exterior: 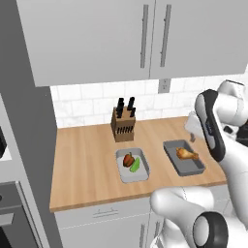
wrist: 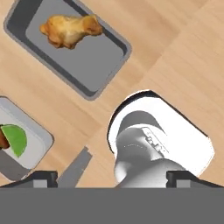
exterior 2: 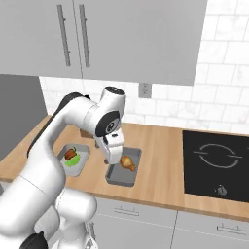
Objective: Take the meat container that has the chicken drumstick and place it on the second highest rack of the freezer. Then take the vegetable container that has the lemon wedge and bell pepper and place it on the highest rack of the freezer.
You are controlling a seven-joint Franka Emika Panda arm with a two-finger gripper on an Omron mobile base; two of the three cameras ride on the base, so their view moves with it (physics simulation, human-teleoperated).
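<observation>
The meat container, a shallow dark grey tray holding the chicken drumstick, sits on the wooden counter to the right of the lighter vegetable container with the bell pepper and lemon wedge. It looks rigid and light with smooth, likely slippery walls, so grip a bare side rim and keep it level, since the loose drumstick may roll. The gripper hangs above the counter near the tray with fingers spread and empty; in the hand view the vegetable container is cut off.
</observation>
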